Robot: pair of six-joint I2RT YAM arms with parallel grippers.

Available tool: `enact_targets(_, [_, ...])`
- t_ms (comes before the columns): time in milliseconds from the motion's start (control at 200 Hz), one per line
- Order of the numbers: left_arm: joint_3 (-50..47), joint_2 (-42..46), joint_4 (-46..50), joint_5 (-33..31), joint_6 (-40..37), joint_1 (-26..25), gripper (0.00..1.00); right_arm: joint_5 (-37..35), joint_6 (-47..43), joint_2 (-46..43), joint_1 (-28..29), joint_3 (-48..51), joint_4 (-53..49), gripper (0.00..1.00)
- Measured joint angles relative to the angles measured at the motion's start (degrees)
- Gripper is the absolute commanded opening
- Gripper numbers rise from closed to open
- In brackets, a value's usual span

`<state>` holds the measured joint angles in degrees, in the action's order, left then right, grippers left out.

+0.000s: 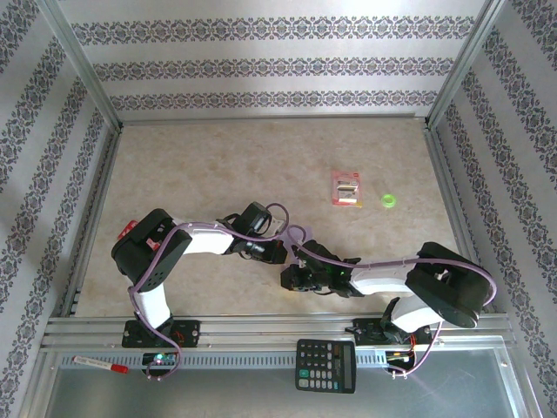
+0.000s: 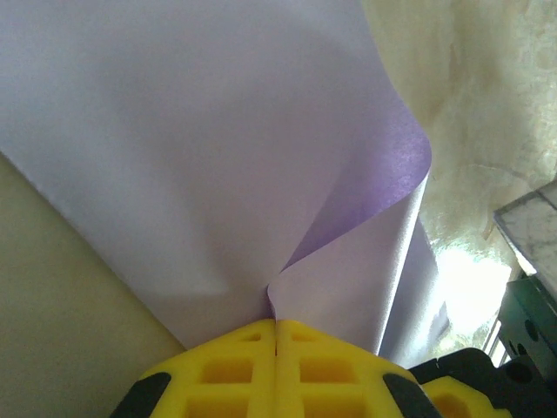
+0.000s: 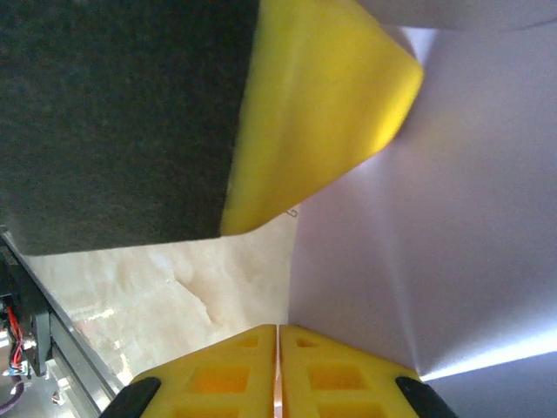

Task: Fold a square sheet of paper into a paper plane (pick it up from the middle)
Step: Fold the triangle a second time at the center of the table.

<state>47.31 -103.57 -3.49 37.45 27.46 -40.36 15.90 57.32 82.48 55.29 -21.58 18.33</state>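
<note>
Paper [image 2: 218, 148] curves out from the tips of the left claw [image 2: 276, 324], pinched there, and the slightly open right claw [image 3: 278, 329] is seemingly about to nip its edge too; I'd call this the first fold, next needing edges matched.

Pale lavender paper sheet [image 2: 200, 148]: cut off at top and left edges.
Small red-and-white packet [image 1: 346, 187]: print too small to read.
</note>
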Motion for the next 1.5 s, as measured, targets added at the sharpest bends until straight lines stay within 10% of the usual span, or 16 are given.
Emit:
enact_targets(809, [0.6,-0.3,1.0,0.1,0.0,0.0,0.00,0.2,1.3,-1.5,1.5,0.4,-1.4,0.10])
enact_targets(1504, [0.7,-0.4,1.2,0.1,0.0,0.0,0.00,1.9,-2.1,-1.8,-9.4,0.7,-2.8,0.09])
